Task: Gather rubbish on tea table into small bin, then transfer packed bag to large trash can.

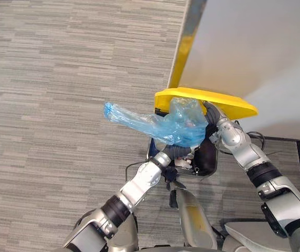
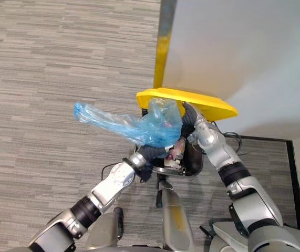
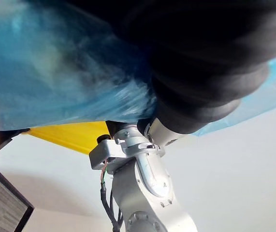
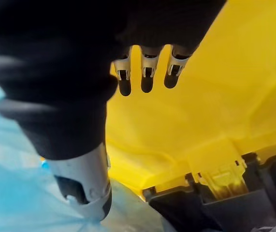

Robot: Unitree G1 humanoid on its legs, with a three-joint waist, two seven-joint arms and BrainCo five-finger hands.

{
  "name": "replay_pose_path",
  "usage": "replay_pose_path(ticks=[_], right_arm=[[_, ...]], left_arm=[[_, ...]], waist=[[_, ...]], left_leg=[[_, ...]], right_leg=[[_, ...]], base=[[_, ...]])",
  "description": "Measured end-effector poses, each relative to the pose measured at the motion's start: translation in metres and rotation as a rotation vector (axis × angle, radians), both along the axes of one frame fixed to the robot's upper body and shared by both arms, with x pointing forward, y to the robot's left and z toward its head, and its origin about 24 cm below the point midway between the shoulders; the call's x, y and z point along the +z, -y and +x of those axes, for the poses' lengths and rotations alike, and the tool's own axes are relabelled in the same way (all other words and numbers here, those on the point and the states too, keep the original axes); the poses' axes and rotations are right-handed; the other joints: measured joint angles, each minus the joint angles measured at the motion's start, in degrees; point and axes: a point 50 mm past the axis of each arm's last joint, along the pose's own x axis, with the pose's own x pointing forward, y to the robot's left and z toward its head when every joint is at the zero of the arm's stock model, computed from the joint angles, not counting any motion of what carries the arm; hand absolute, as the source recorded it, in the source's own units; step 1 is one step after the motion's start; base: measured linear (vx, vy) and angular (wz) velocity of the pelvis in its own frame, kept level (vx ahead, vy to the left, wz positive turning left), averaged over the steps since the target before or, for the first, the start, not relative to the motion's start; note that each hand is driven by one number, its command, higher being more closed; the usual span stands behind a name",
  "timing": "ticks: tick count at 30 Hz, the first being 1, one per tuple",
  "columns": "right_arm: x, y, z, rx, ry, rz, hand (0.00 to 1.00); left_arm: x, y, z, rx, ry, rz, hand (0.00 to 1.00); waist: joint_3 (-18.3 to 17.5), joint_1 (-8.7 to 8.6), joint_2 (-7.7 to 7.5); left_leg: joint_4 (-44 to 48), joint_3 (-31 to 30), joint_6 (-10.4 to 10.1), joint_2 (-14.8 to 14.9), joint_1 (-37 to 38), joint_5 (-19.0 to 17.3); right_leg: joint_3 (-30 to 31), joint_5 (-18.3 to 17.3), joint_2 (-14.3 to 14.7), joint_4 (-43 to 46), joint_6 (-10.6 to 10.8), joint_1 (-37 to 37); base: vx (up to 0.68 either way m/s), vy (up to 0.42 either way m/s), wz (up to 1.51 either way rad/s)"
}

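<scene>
The large trash can [image 1: 208, 160] is black, and its yellow lid [image 1: 207, 100] is swung up. My right hand [image 2: 189, 113] reaches under that lid; in the right wrist view its fingers [image 4: 147, 79] lie straight against the lid's yellow underside [image 4: 200, 121]. A filled blue plastic bag [image 1: 177, 127] hangs over the can's mouth, its loose neck [image 2: 86, 113] trailing out to the left. My left hand [image 2: 148, 155] comes up beneath the bag, and the bag [image 3: 55, 72] covers its front part.
A white wall [image 1: 255, 52] with a yellow-edged corner rises just behind the can. Grey striped carpet [image 1: 60, 79] spreads to the left. The same carpet [image 1: 297, 152] lies on the right beside the can, edged by the wall's black skirting.
</scene>
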Motion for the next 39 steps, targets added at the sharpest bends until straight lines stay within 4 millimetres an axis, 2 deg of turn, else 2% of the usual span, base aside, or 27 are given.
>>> replay_pose_path(ticks=[2, 5, 9, 12, 16, 20, 21, 23, 27, 28, 39], right_arm=[[0.015, -0.007, 0.005, 0.019, 0.036, -0.020, 0.00], [0.034, -0.009, 0.011, 0.017, 0.088, -0.049, 0.00], [0.053, -0.007, 0.018, 0.003, 0.129, -0.093, 0.00], [0.066, -0.013, 0.022, 0.009, 0.162, -0.136, 0.00], [0.079, -0.015, 0.022, 0.002, 0.222, -0.207, 0.00], [0.100, -0.039, 0.009, 0.078, 0.363, -0.239, 0.00], [0.113, -0.051, -0.001, 0.122, 0.443, -0.221, 0.00], [0.123, -0.065, -0.011, 0.169, 0.521, -0.196, 0.00], [0.128, -0.081, -0.025, 0.231, 0.586, -0.166, 0.00], [0.128, -0.083, -0.029, 0.239, 0.605, -0.154, 0.00], [0.134, -0.093, -0.042, 0.297, 0.655, -0.111, 0.00]], left_arm=[[0.002, 0.002, 0.010, 0.021, 0.010, 0.022, 1.00], [0.005, 0.004, 0.023, 0.051, 0.022, 0.069, 1.00], [0.002, 0.003, 0.042, 0.105, 0.013, 0.159, 1.00], [-0.004, -0.006, 0.056, 0.170, -0.009, 0.225, 1.00], [0.008, -0.002, 0.071, 0.201, 0.016, 0.262, 1.00], [0.010, -0.001, 0.077, 0.224, 0.014, 0.291, 1.00], [0.010, 0.000, 0.077, 0.230, 0.012, 0.289, 1.00], [0.012, -0.001, 0.079, 0.251, 0.006, 0.270, 1.00], [0.012, -0.012, 0.087, 0.323, -0.018, 0.261, 1.00], [0.013, -0.016, 0.089, 0.345, -0.024, 0.256, 0.00], [0.007, -0.030, 0.094, 0.415, -0.010, 0.346, 0.00]], waist=[[1.40, -0.97, 0.01], [3.54, -1.45, 0.32], [4.42, -1.80, 0.43], [5.70, -2.54, 0.49], [6.32, -2.39, 0.65], [7.46, -2.33, 0.83], [7.47, -2.34, 0.85], [7.53, -2.21, 0.89], [7.71, -1.55, 0.90], [7.71, -1.29, 0.90], [7.70, -1.00, 0.90]], left_leg=[[1.70, 0.97, 0.49, 0.00, -0.93, -1.04], [3.63, 1.46, 0.75, 0.04, -3.02, -1.68], [6.86, 1.44, 0.13, 0.58, -7.51, -2.46], [9.19, 1.18, 0.18, 1.17, -10.22, -3.31], [13.80, 1.02, 0.36, 1.83, -17.22, -4.67], [19.01, 1.41, 0.41, 3.73, -22.26, -7.21], [20.85, 1.55, 0.40, 4.03, -24.66, -8.01], [22.69, 1.56, 0.51, 4.45, -27.17, -8.74], [24.42, 1.55, 0.16, 5.00, -29.54, -9.44], [24.77, 1.50, 0.15, 5.06, -30.32, -9.54], [25.72, 1.65, 0.31, 5.54, -31.90, -9.89]], right_leg=[[0.90, 0.62, 0.14, -0.70, 0.75, -0.46], [1.42, 1.79, 0.17, -1.91, 1.48, -1.51], [1.49, 2.82, 0.69, -1.97, 1.05, -4.72], [1.30, 3.58, 1.10, -1.97, 0.35, -6.41], [1.35, 4.54, 1.13, -1.35, 0.39, -11.68], [1.48, 4.33, 2.38, 1.38, 0.45, -16.20], [1.68, 3.90, 2.51, 3.11, 0.51, -18.82], [1.94, 3.71, 2.87, 4.49, 0.59, -21.33], [1.88, 2.87, 3.21, 6.79, -0.33, -24.33], [1.88, 2.60, 3.19, 7.42, -0.12, -25.23], [1.82, 2.65, 3.46, 7.49, -0.17, -26.51]], base=[[-0.08, -0.002, -0.21], [-0.07, -0.009, -0.14], [-0.03, -0.027, -0.06], [0.00, -0.032, 0.00], [-0.02, -0.035, 0.00], [0.00, -0.038, -0.19], [0.01, -0.031, -0.13], [0.02, -0.030, -0.12], [0.04, -0.031, -0.05], [0.05, -0.038, 0.01], [0.03, -0.017, -0.01]])
